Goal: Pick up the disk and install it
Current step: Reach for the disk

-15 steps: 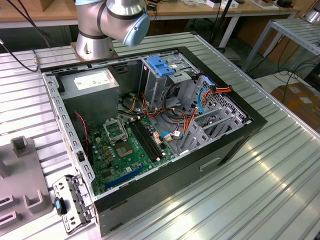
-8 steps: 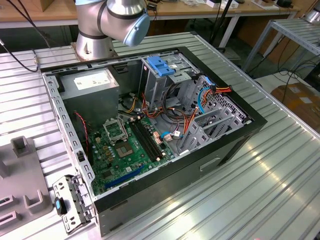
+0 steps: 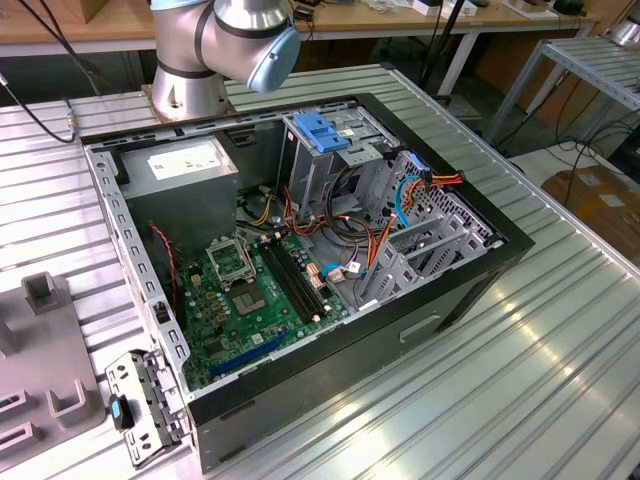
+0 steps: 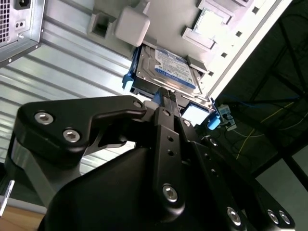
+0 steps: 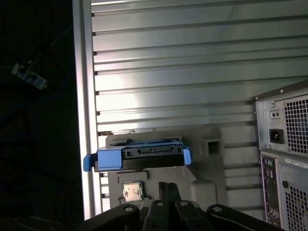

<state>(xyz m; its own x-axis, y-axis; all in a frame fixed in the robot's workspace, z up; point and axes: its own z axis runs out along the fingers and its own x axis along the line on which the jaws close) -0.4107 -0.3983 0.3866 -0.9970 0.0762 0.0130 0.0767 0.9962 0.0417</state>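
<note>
Item: disk (image 5: 139,155) on grey holder (image 5: 211,183); my pincer (image 5: 167,185) near it, clenched shut on nothing; best centred squarely across blue rails (image 5: 108,159).

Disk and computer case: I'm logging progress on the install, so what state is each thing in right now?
disk: standing on end in the grey holder, not picked up.
tool: close to the disk, not holding it.
computer case: side panel off, inside exposed.
</note>
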